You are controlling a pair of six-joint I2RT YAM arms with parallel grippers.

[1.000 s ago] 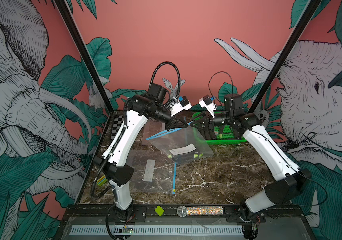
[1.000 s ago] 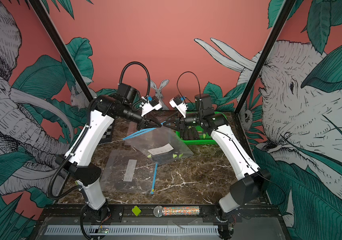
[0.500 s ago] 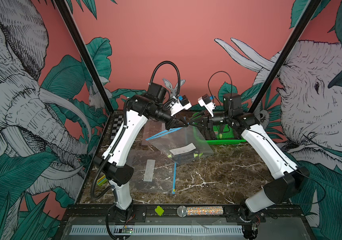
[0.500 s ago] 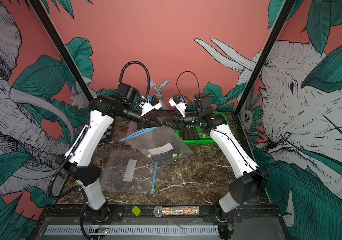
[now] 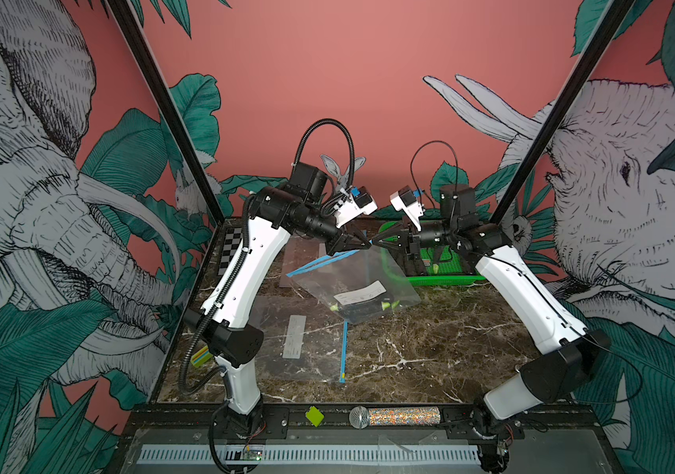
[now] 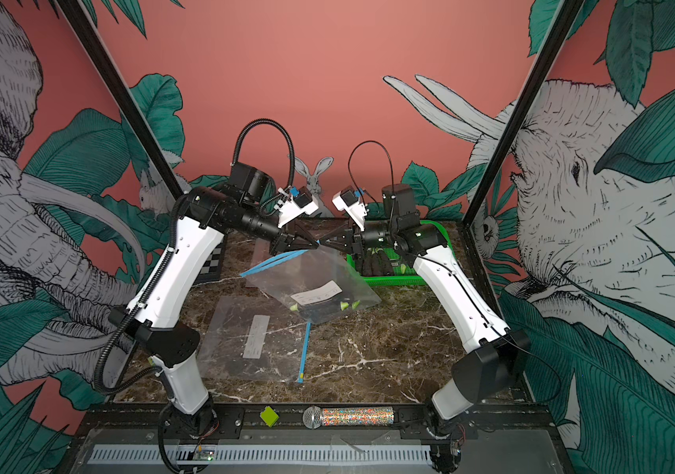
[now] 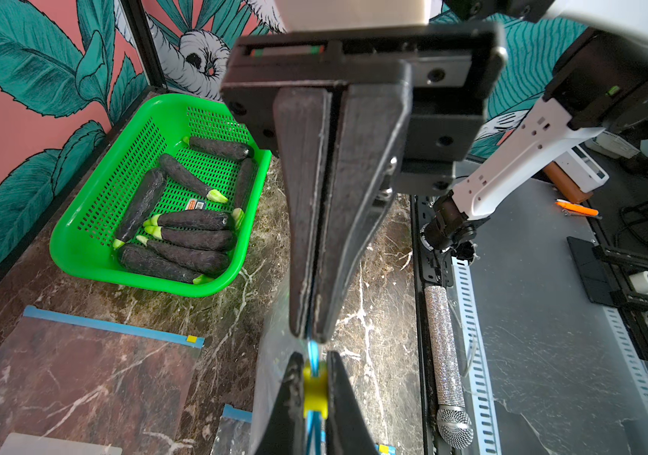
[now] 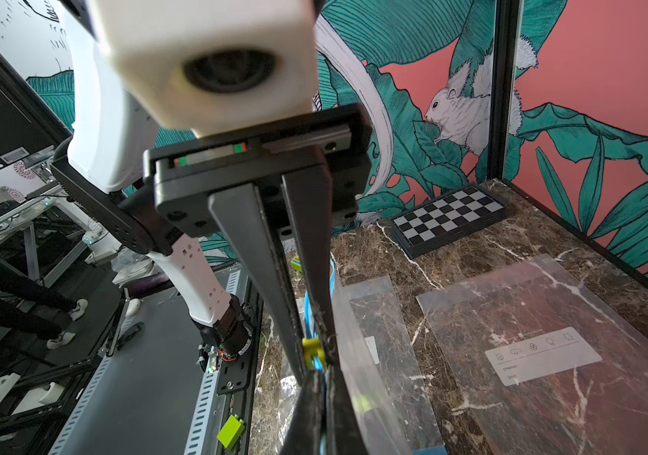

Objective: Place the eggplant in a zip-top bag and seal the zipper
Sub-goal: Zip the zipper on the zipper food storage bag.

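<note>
The brown marble tabletop (image 5: 430,353) is bare at near right. A clear plastic zip-top bag (image 5: 368,271) hangs mid-table; a green plastic mesh basket (image 5: 450,280) blocks far right, and 2 flat clear bags (image 5: 311,361) cover the left.

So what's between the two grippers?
A short bit of blue zipper, seen in the left wrist view; the left gripper pinches its yellow slider.

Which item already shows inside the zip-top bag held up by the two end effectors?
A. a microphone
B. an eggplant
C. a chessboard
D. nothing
B: a dark eggplant with pale green ends shows through the clear zip-top bag, below its white label.
</note>
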